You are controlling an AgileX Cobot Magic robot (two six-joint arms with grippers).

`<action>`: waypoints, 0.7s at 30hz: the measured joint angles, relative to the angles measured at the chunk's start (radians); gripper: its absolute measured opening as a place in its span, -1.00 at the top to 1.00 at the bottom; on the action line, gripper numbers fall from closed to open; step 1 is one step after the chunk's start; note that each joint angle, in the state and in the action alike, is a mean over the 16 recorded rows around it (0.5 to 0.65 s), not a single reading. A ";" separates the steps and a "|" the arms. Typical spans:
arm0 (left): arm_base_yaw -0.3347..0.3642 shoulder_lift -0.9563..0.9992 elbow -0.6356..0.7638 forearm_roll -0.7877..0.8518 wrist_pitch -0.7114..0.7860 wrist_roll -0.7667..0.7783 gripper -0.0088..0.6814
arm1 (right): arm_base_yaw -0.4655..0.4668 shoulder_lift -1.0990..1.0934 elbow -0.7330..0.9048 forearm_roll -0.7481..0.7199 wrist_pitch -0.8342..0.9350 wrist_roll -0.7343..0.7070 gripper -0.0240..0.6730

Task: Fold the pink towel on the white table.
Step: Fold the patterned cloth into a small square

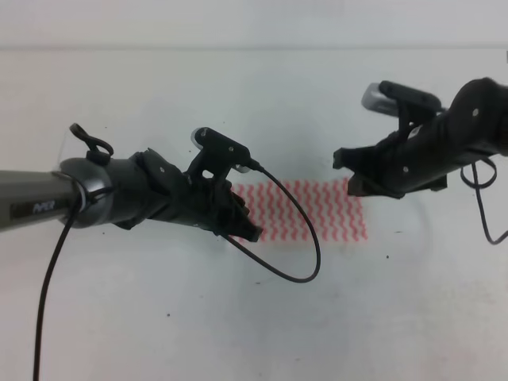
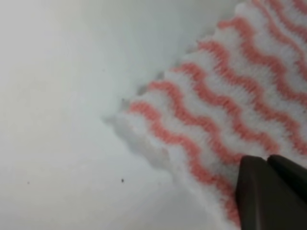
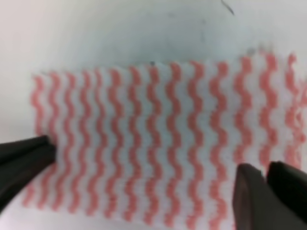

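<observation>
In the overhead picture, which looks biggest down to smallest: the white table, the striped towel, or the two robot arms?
1. White table, filling the picture.
2. Left arm and right arm: similar, but nearer the camera, so unsure.
3. Pink towel, partly hidden behind the left claw.

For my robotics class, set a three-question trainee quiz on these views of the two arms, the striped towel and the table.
1. True or false: the pink towel lies flat on the white table.
2. Which gripper shows open jaws over the towel?
A. left gripper
B. right gripper
3. Fill in: the towel's stripes are pink-red and ____.

Key: 1 true. 2 B; its fingers sit far apart. 3 white.
</observation>
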 joint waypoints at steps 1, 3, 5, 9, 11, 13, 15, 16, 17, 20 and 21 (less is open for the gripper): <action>0.000 0.000 0.000 0.000 0.001 0.000 0.98 | 0.000 0.010 -0.001 0.001 -0.001 0.003 0.65; 0.000 0.000 0.000 0.000 0.002 0.000 0.98 | -0.001 0.031 -0.006 0.000 -0.001 0.008 0.53; 0.000 0.000 0.000 0.000 0.003 0.000 0.98 | -0.001 0.052 -0.014 -0.004 0.003 0.012 0.41; 0.000 0.000 0.000 0.000 0.005 0.000 0.98 | -0.002 0.090 -0.038 -0.023 0.021 0.030 0.19; 0.000 -0.001 0.000 0.000 0.006 0.000 0.98 | -0.004 0.106 -0.052 -0.034 0.032 0.040 0.11; 0.000 0.000 0.000 0.000 0.007 0.000 0.98 | -0.005 0.121 -0.066 -0.047 0.044 0.051 0.07; 0.000 0.000 0.000 0.000 0.008 0.000 0.98 | -0.006 0.134 -0.080 -0.061 0.056 0.061 0.04; 0.000 0.000 0.000 0.000 0.009 0.000 0.98 | -0.006 0.140 -0.087 -0.068 0.062 0.066 0.03; 0.000 0.000 0.000 0.000 0.010 0.000 0.98 | -0.007 0.146 -0.093 -0.074 0.067 0.071 0.03; 0.000 -0.001 0.000 0.000 0.012 0.000 0.98 | -0.008 0.161 -0.108 -0.092 0.082 0.081 0.03; 0.000 -0.001 0.000 0.000 0.013 0.000 0.98 | -0.009 0.165 -0.111 -0.096 0.086 0.084 0.03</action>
